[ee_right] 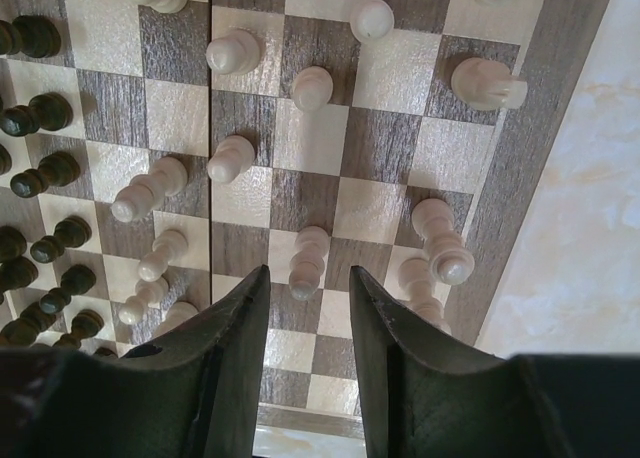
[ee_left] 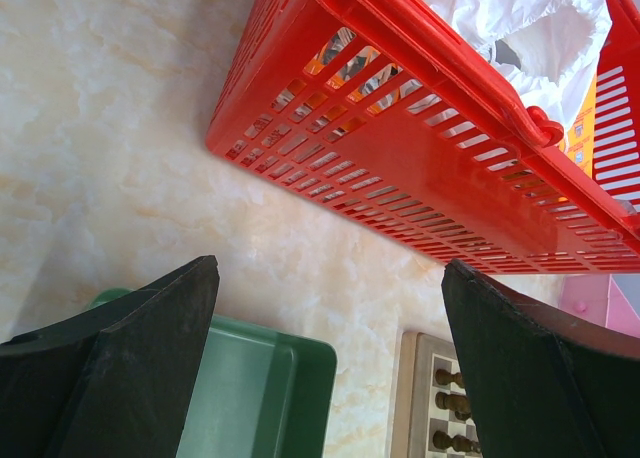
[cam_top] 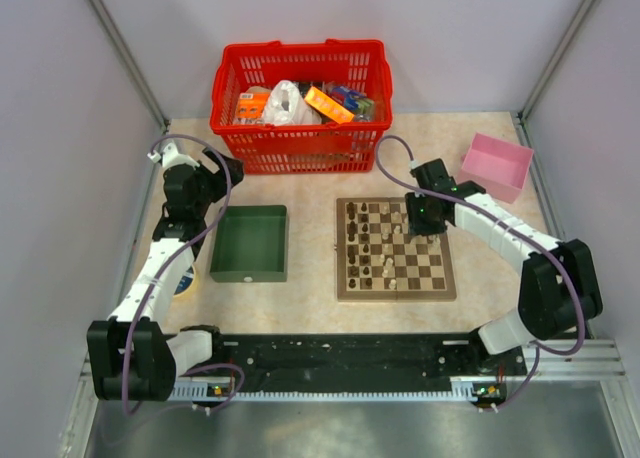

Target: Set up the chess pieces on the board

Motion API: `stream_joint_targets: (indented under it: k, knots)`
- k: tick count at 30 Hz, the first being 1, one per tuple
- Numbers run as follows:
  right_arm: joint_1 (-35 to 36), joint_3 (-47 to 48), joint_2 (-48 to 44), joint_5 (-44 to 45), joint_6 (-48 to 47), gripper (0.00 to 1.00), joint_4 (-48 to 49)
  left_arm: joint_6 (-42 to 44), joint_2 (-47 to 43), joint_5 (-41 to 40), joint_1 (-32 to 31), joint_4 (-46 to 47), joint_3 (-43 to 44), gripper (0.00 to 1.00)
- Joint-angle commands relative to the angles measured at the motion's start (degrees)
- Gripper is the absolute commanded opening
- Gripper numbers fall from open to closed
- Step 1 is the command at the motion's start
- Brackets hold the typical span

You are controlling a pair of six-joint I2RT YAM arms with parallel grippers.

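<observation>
Board [cam_top: 400, 295] sits mid-counter [cam_top: 310, 293], 3 o'clock of green tray [cam_top: 250, 243]. Chess pieces [cam_top: 372, 240] crowd its 9 o'clock half, dark ones outermost. Right gripper [ee_right: 308, 278] over board's 1 o'clock area: jaws narrow, pale pawn [ee_right: 310, 253] btwn tips, gap each side. Left gripper [ee_left: 330, 268] at tray's 11 o'clock, by red basket [ee_left: 420, 168]: jaws wide, nothing btwn.

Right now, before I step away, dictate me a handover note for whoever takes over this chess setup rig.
Left gripper: jaws open, empty, near the red basket.
Right gripper: jaws part-open over a pale piece on the board, not gripping.
Done: dark pieces lined along one side.
To do: pale pieces scattered mid-board need home rows.
</observation>
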Motion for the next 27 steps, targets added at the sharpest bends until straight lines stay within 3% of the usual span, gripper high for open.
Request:
stream_joint_targets:
  k: [1, 15, 24, 27]
  knots:
    - [0.8, -0.2, 0.7, -1.0, 0.4, 0.37, 2.3, -0.4, -0.5, 0.4, 0.4, 3.0, -0.4, 0.99]
    - [1.1, -0.6, 2.7, -1.1, 0.5, 0.26, 2.0, 0.0, -0.5, 0.0, 0.3, 2.7, -0.6, 0.99]
    - [1.1, -0.1, 2.2, -2.3, 0.1, 0.28, 0.7, 0.0, -0.5, 0.0, 0.4, 2.7, -0.7, 0.99]
    - [1.1, 0.0, 2.1, -2.0, 0.2, 0.19, 0.3, 0.0, -0.5, 0.0, 0.4, 2.7, -0.7, 0.99]
